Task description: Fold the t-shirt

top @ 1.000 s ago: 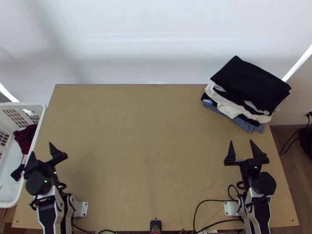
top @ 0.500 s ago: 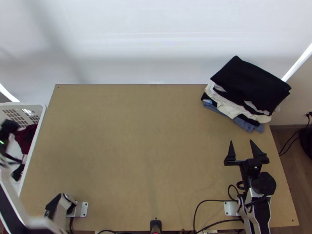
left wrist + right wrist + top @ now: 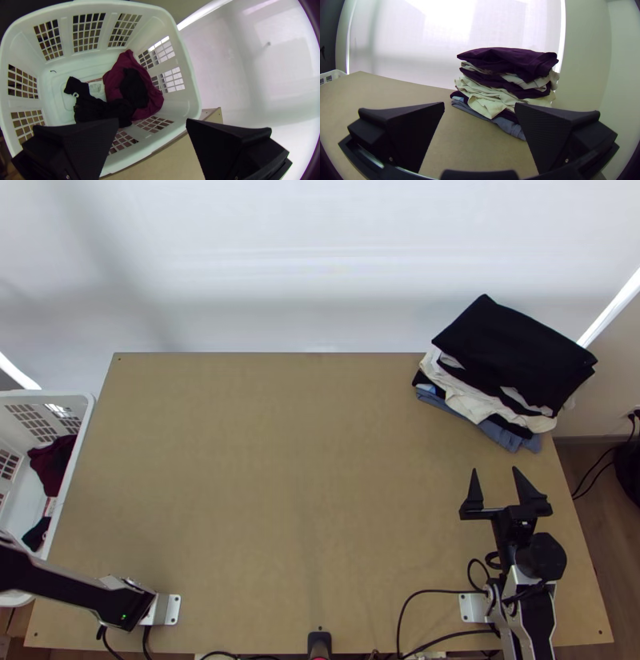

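Observation:
Dark red cloth (image 3: 115, 80) and black cloth (image 3: 91, 108) lie bunched in a white basket; from above, the dark red cloth (image 3: 53, 464) is against the basket's table-side wall. In the left wrist view my left gripper (image 3: 152, 121) stands open with the basket beyond it, nothing between its fingers. My right gripper (image 3: 494, 474) is open and empty above the table's right part, on the near side of a pile of folded clothes (image 3: 512, 352). In the right wrist view the right gripper (image 3: 480, 105) has the pile of clothes (image 3: 506, 80) beyond its fingers.
The white basket (image 3: 70, 460) stands against the left edge of the table (image 3: 304, 460). Black cables (image 3: 436, 592) run over the near right part of the table by the right arm's base. A white wall-like surface rises behind the far edge.
The left arm has swung out to the left from the table's near left corner, across the basket. The right arm and the pile of clothes have kept still.

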Tool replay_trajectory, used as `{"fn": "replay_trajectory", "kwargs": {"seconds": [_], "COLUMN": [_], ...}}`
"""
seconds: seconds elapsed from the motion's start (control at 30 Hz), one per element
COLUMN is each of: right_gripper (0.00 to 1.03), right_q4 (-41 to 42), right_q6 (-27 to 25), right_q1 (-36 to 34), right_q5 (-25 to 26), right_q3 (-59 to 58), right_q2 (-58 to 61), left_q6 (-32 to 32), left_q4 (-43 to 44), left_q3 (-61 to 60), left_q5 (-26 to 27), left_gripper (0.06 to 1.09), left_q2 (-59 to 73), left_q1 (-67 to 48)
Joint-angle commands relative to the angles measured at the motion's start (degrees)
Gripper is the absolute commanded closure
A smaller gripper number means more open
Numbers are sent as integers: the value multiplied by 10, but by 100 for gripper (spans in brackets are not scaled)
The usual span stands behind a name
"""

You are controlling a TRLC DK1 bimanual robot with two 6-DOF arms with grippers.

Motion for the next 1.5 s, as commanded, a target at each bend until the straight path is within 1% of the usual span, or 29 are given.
{"fn": "replay_trajectory", "kwargs": {"seconds": [0.0, 0.13, 0.23, 0.3, 0.37, 0.57, 1.1, 1.33, 1.37, 1.4, 1.43, 1.47], "right_gripper": [4, 4, 4, 4, 4, 4, 4, 4, 4, 4, 4, 4], "right_q4": [-10, -10, -10, -10, -10, -10, -10, -10, -10, -10, -10, -10], "right_q6": [-8, -8, -8, -8, -8, -8, -8, -8, -8, -8, -8, -8], "right_q1": [-3, -3, -3, -3, -3, -3, -3, -3, -3, -3, -3, -3], "right_q5": [3, 3, 3, 3, 3, 3, 3, 3, 3, 3, 3, 3], "right_q3": [-2, -3, -2, -3, -3, -2, -3, -3, -3, -3, -2, -2], "right_q2": [-4, -4, -3, -3, -3, -4, -3, -4, -4, -4, -3, -3], "left_q6": [-24, -50, -53, -38, -25, 1, -2, 8, 14, 14, 16, 20], "left_q4": [-33, -64, -118, -153, -162, -158, -113, -99, -101, -102, -104, -103], "left_q3": [50, 114, 187, 239, 274, 372, 383, 382, 381, 380, 380, 375], "left_q5": [45, 46, 46, 46, 47, 47, 46, 29, 28, 24, 20, 19], "left_gripper": [11, 11, 11, 10, 10, 11, 11, 11, 15, 21, 28, 37], "left_q2": [78, 174, 259, 313, 354, 454, 519, 545, 547, 549, 550, 549], "left_q1": [14, 20, 20, 19, 18, 12, -44, -62, -64, -65, -66, -67]}}
